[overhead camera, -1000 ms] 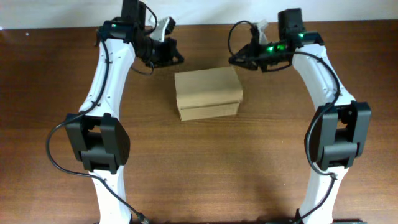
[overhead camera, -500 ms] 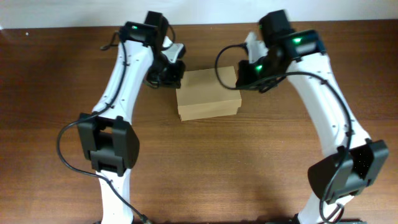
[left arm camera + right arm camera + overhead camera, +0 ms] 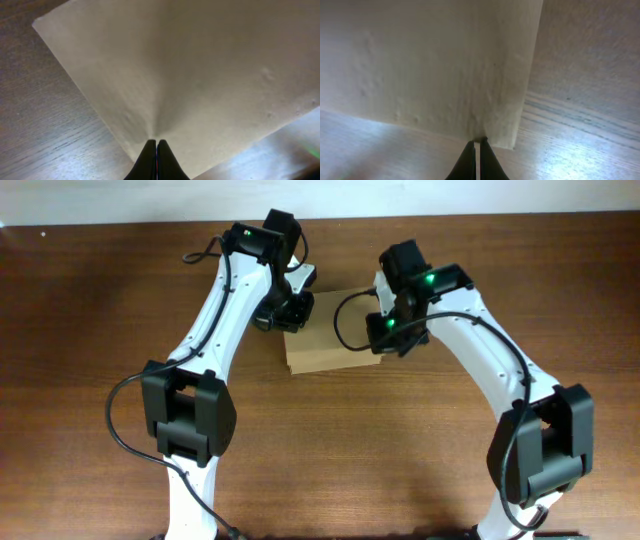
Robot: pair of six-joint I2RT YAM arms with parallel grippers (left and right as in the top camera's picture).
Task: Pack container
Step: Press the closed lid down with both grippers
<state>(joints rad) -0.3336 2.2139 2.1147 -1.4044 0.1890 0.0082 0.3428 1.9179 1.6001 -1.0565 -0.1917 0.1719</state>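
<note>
The container point(image 3: 335, 345) is a small tan cardboard box with its lid down, standing at the middle of the brown table. My left gripper point(image 3: 293, 310) is over the box's left end. In the left wrist view the left gripper point(image 3: 156, 143) is shut and empty, tips against the box top point(image 3: 200, 75). My right gripper point(image 3: 386, 332) is over the box's right end. In the right wrist view the right gripper point(image 3: 480, 142) is shut and empty, tips at the edge of the box point(image 3: 435, 65). The inside of the box is hidden.
The wooden table point(image 3: 90, 330) runs to a white wall strip point(image 3: 100, 200) at the back. Both arm bases stand near the front edge, left point(image 3: 188, 415) and right point(image 3: 540, 445).
Both arms have swung inward from behind the box's sides until their shut grippers are over its left and right ends. The box has stayed where it was.
</note>
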